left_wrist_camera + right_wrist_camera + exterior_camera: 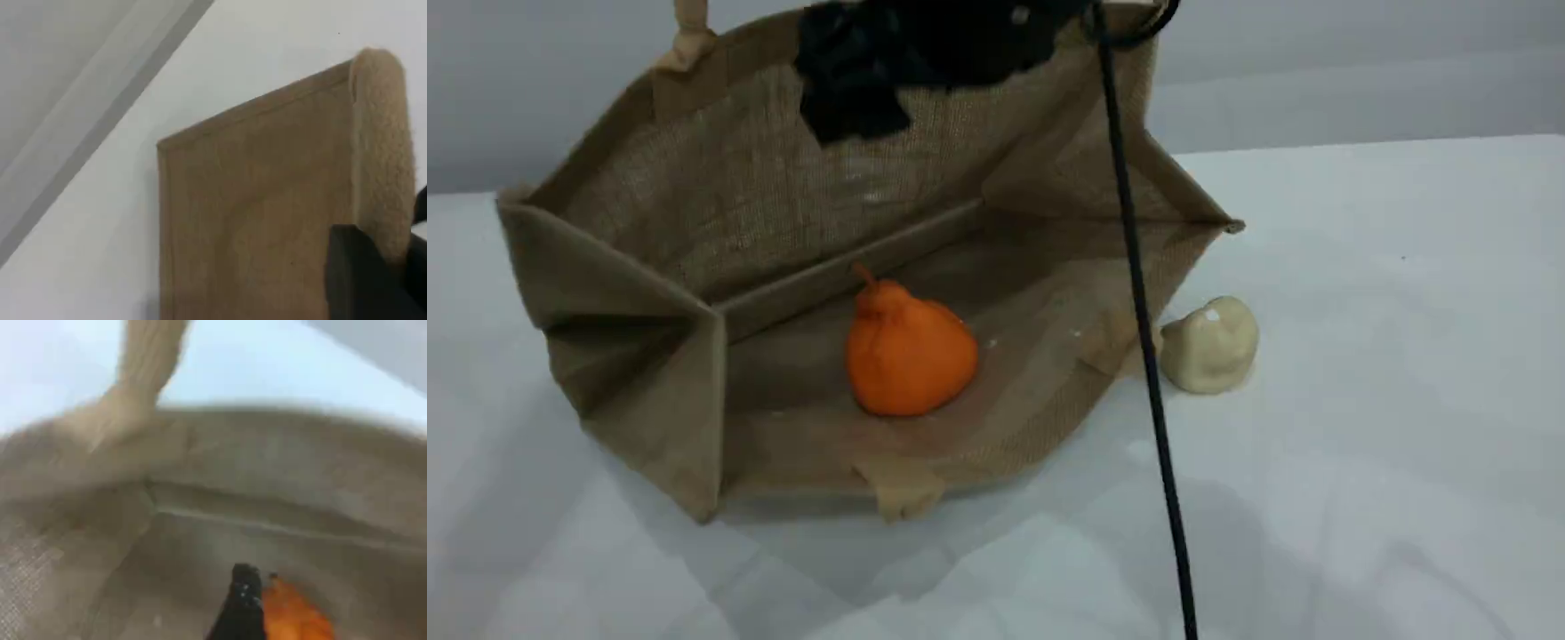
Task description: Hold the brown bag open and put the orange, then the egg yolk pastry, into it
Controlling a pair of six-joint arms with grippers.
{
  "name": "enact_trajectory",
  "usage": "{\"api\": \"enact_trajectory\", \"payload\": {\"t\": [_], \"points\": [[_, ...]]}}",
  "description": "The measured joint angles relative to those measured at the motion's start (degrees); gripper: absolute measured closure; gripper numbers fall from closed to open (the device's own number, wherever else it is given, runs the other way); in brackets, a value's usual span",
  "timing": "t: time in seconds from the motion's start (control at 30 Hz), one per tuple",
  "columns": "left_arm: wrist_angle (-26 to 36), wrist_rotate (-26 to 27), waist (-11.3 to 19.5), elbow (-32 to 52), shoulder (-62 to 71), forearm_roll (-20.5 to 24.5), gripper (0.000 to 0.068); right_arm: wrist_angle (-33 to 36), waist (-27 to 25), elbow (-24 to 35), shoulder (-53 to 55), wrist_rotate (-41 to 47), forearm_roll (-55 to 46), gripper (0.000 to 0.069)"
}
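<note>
The brown bag point(694, 204) lies on its side, its mouth held wide and facing me. Inside, on the lower wall, rests the orange point(907, 351), touching no gripper. My right gripper point(863, 89), a blurred black shape, hangs open in the mouth above it. The right wrist view shows one of its fingertips point(243, 600) just beside the orange point(293, 617). The egg yolk pastry point(1211, 347) sits on the table right of the bag's mouth. My left gripper point(373, 267) is shut on the bag's padded handle point(380, 153), above the scene view's top edge.
A black cable point(1138, 293) hangs from the top edge across the bag's right side, down past the pastry. The white table point(1360, 444) stretches to the right and front. A grey wall stands behind.
</note>
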Motion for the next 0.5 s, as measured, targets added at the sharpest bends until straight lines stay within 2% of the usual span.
{"api": "enact_trajectory", "payload": {"t": [0.2,0.5], "points": [[0.00,-0.21,0.13,0.00,0.00,0.00,0.0589,5.60,-5.88,0.00,-5.32,0.00,-0.24,0.0113],[0.00,-0.26,0.13,0.00,0.00,0.07,0.0589,18.36,-20.52,0.00,-7.73,0.37,-0.57,0.0113]]}}
